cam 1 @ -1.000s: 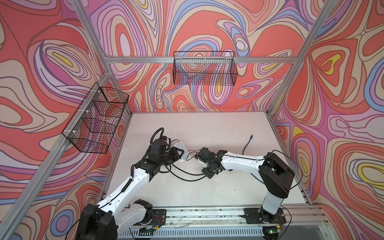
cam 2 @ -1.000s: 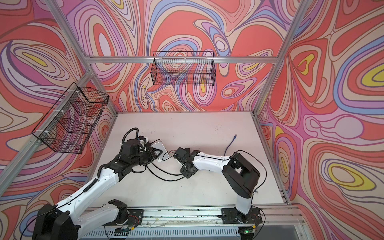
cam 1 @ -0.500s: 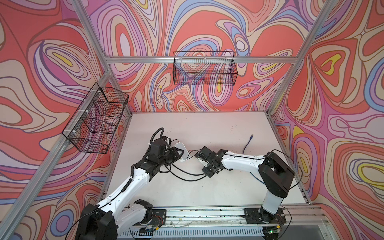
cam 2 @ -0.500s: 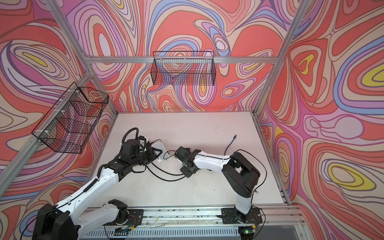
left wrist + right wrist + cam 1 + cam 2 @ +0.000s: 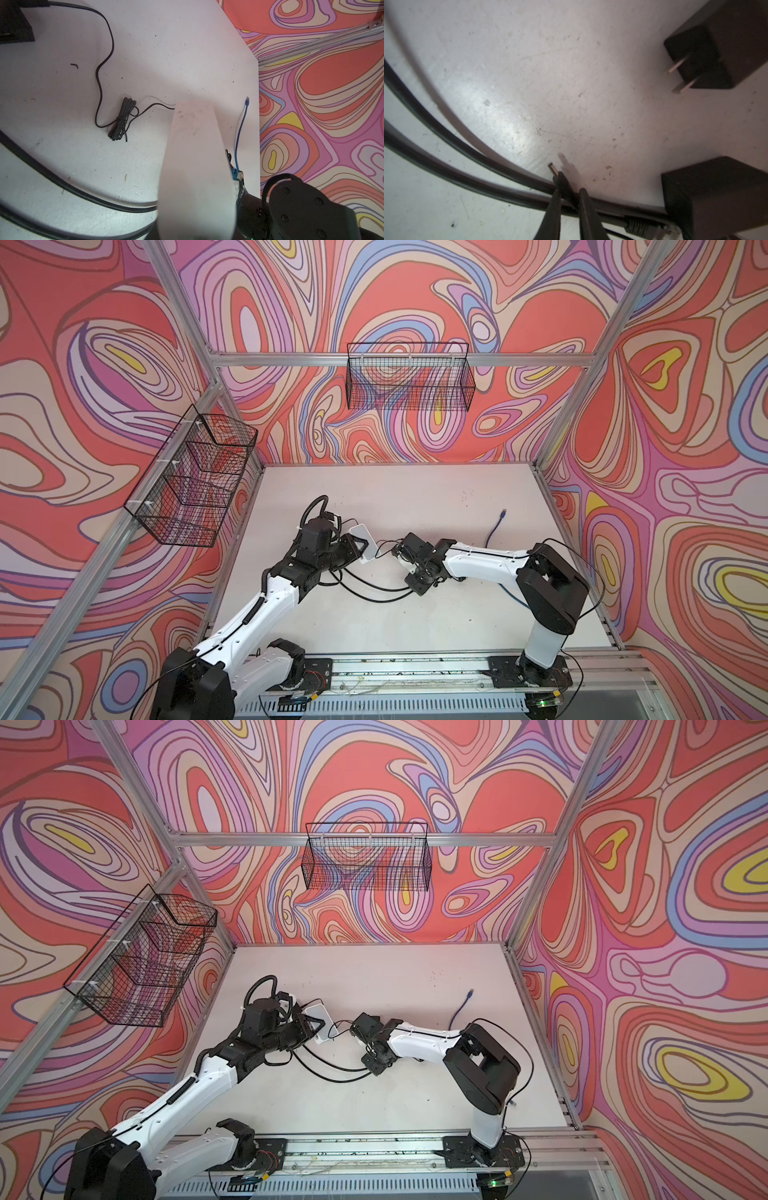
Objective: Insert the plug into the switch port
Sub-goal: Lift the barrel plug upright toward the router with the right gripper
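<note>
- Swirl-painted walls (image 5: 83, 406) carry two wire baskets (image 5: 195, 481), above one white table (image 5: 415, 497).
- One white switch (image 5: 365, 540), clamped in my left fingers (image 5: 351, 552) at mid-table.
- One plug (image 5: 557, 176), pinched between my right fingers (image 5: 551, 209), its tip free, near the switch.
- One blue cable (image 5: 494, 531) and two black adapters (image 5: 708, 52) lie loose.
- My left arm (image 5: 266, 605) and right arm (image 5: 482, 566) reach low and inward, facing each other.

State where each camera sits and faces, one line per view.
Top views: high above the front rail, looking down at the table; left arm, right arm show.
Left wrist: on the left arm, facing past the white switch toward the blue cable; right arm partly shows.
Right wrist: on the right arm, low over the table; right gripper pinches the plug.
Shared: blue cable, top views and left wrist.
</note>
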`<state>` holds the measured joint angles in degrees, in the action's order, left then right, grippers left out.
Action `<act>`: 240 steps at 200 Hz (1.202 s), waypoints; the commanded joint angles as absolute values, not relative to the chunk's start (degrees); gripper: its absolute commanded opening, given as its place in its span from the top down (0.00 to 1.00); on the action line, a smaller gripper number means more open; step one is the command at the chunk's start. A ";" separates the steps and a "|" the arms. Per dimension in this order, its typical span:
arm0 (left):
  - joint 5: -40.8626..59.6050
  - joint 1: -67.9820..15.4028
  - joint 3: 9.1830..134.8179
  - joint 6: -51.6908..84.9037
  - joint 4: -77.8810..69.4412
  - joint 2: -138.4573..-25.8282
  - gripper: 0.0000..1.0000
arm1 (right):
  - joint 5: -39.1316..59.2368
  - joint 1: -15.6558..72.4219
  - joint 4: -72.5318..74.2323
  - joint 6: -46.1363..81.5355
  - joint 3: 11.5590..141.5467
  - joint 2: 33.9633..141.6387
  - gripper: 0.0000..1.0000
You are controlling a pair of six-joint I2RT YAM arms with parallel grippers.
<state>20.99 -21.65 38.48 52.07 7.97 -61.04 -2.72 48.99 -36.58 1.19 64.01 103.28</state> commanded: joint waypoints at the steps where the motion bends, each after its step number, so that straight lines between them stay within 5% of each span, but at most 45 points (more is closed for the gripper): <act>1: 21.27 -21.27 40.25 51.20 7.81 -60.75 0.91 | -2.38 48.33 -36.32 1.69 63.50 104.77 0.86; 56: 21.23 -21.25 40.25 51.06 7.89 -60.52 0.91 | -0.62 47.87 -36.30 1.32 63.37 105.47 1.00; 166: 20.85 -21.13 39.81 50.72 8.26 -60.02 0.91 | 1.67 45.62 -35.73 0.59 64.06 105.88 1.00; 198: 20.96 -21.03 39.81 50.80 8.46 -59.59 0.91 | 2.15 45.54 -35.57 0.96 64.22 106.78 0.88; 240: 20.98 -20.92 39.90 50.63 8.66 -59.49 0.91 | 2.41 45.27 -36.00 1.18 64.60 107.51 0.87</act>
